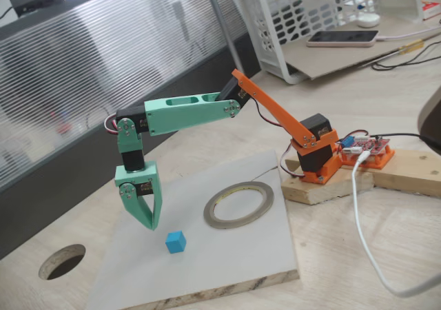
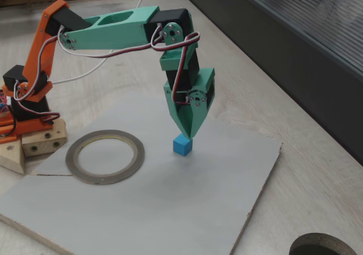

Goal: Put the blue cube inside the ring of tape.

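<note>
Gripper [image 1: 154, 222] hanging low over the grey board [image 1: 227, 255], fingers pressed together into one point, nothing pinched! Blue cube [image 1: 176, 242] sits on the board just beside that tip, apart from it in a fixed view [image 2: 182, 145]. Ring of tape [image 2: 104, 156] lies flat nearby on the board, its centre open.

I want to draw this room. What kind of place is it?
Probably a hobby or lab workbench: a small robot arm screwed to wood blocks, a bare circuit board with loose wires, and a phone by a white basket.
</note>
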`<action>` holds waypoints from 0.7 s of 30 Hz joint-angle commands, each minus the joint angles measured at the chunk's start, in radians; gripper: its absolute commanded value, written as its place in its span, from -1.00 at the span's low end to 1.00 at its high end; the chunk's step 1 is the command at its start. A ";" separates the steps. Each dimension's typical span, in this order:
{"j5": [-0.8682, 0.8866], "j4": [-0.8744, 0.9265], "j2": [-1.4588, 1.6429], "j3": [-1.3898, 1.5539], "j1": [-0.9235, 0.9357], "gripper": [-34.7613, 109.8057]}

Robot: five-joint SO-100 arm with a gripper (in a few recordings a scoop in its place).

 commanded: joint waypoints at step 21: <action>0.012 -0.011 0.018 -0.003 -0.014 -0.52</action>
